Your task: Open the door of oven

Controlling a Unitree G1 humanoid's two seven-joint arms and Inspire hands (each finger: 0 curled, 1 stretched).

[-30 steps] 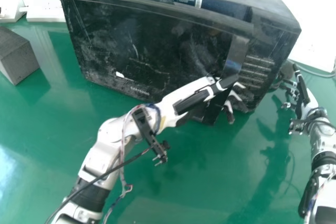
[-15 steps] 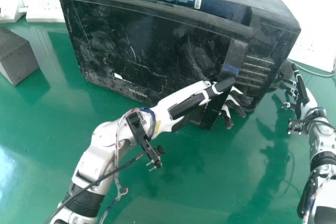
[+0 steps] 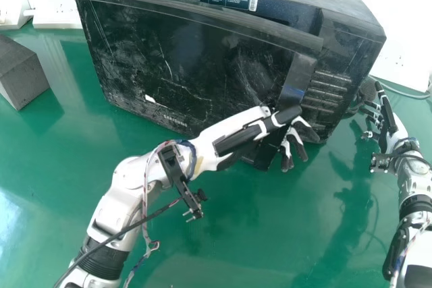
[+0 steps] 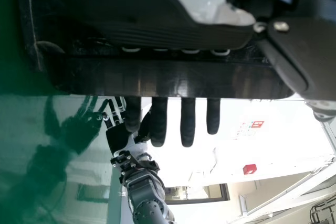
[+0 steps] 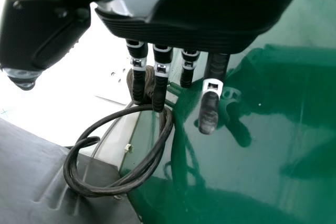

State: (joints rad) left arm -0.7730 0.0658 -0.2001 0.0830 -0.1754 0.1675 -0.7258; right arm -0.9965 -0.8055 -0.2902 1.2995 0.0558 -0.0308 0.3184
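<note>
One smooth arc suits the scuffed black door (image 3: 196,52), ajar on the boxy black oven (image 3: 354,42), so I should pull with my left hand (image 3: 244,138), its straight fingers (image 4: 187,124) behind the free edge (image 4: 173,77).

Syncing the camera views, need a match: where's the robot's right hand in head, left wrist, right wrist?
Head view: right hand near the right edge, beside the oven's vented end.
Left wrist view: farther off, its palm beyond the left hand's fingers.
Right wrist view: close up, its fingers in front of the table and near a coiled black cable.
Shared landmark: green table.
</note>
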